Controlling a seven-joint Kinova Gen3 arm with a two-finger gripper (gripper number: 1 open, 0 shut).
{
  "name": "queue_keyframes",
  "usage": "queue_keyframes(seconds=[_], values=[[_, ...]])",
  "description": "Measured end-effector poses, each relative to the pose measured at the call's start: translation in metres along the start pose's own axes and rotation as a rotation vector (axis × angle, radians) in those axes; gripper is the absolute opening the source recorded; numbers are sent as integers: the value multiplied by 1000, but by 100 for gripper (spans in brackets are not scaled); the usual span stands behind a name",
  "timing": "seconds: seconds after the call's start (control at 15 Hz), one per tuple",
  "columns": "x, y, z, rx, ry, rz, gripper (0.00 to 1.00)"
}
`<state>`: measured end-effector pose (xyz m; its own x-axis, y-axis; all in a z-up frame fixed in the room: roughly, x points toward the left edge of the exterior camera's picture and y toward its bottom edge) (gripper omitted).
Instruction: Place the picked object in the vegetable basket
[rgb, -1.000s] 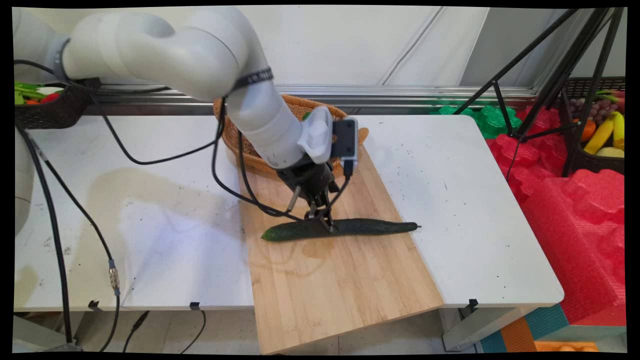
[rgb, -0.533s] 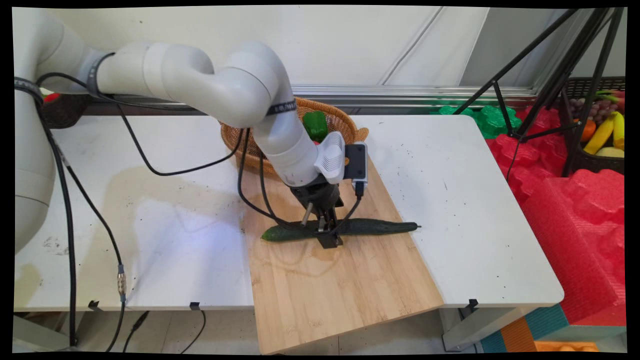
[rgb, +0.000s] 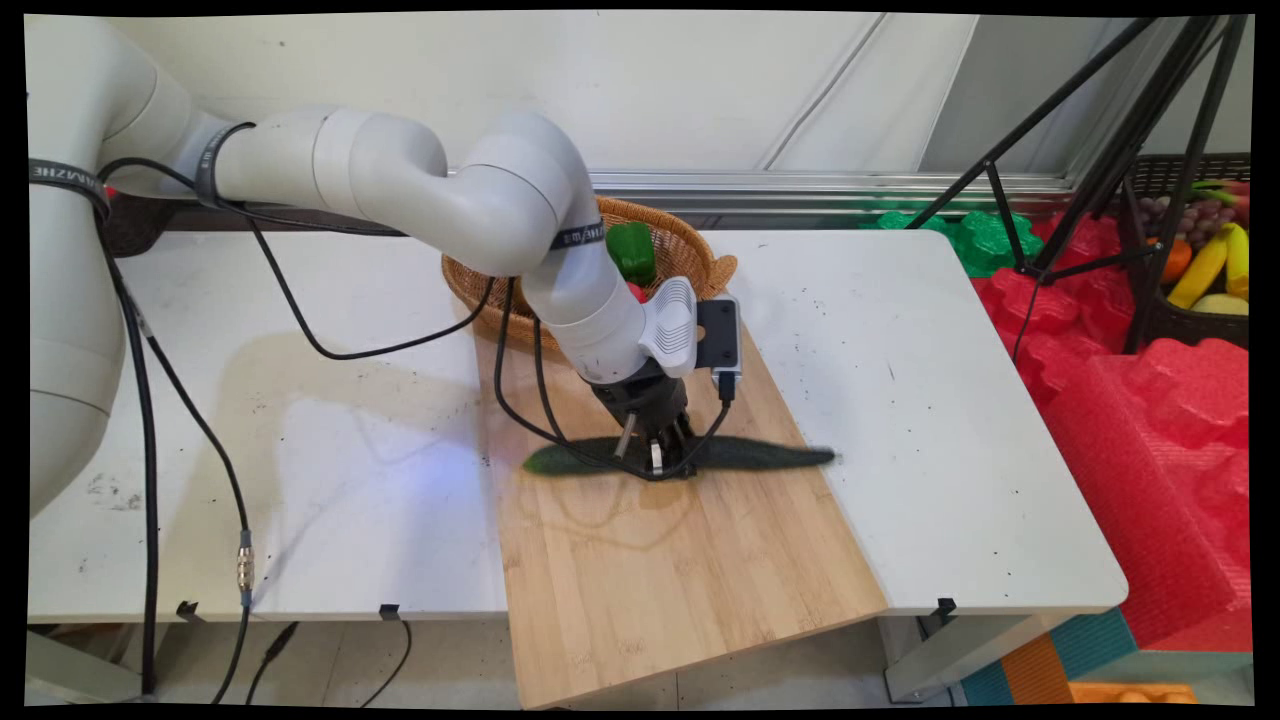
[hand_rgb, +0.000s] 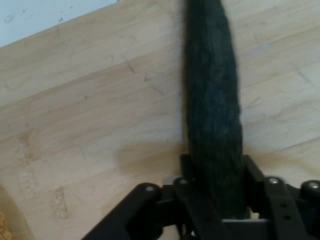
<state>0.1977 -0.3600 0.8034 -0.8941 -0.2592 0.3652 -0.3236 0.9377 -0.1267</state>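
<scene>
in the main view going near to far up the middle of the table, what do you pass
Cutting board → cucumber with the claw closed on it → wicker basket holding a green pepper.

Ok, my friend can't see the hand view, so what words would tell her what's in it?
The black tool is closed around a long dark green cucumber that runs up from the tool to the top of the picture. Under it is a light wooden cutting board, with a bit of white table in the top left corner.

bright, even light; cucumber (rgb: 760, 455) motion-blurred
</scene>
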Motion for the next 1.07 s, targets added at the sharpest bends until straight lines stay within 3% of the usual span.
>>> queue_keyframes(seconds=[0.47, 0.73, 1.07], values=[[-6, 4, -27, 15, 53, 29, 0], [-3, 2, -67, 61, 123, 40, 0], [0, -11, -128, 155, 226, 25, 0]])
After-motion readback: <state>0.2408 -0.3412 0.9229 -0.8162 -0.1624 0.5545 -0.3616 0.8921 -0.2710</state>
